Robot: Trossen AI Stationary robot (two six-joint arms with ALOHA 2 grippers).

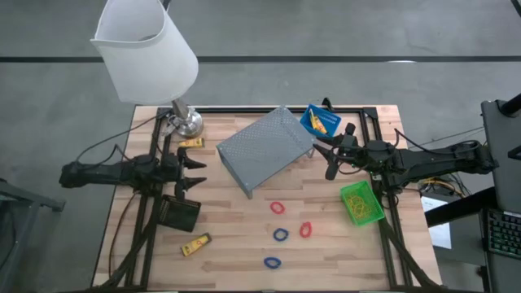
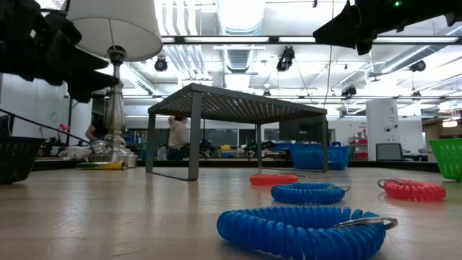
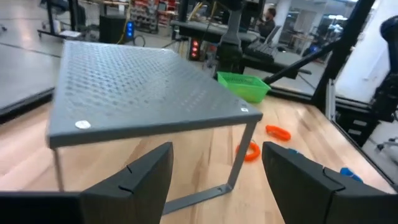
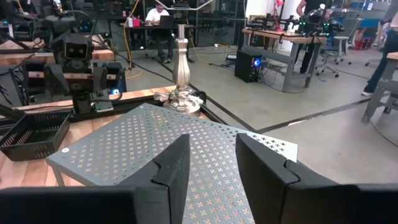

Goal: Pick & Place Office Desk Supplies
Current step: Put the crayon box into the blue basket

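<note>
High view: both grippers hang with fingers spread, holding nothing, apparently ready to start sorting. The left gripper (image 1: 198, 172) sits at centre-left above the black bin (image 1: 179, 212); the right gripper (image 1: 332, 152) sits right of centre beside the grey stand (image 1: 264, 148). Coil loops (image 1: 280, 234) lie at lower centre.

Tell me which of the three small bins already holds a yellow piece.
The blue bin, at the table's far edge just beyond the grey metal stand. The green bin holds yellow rubber bands too; the black bin shows no yellow piece.
</note>
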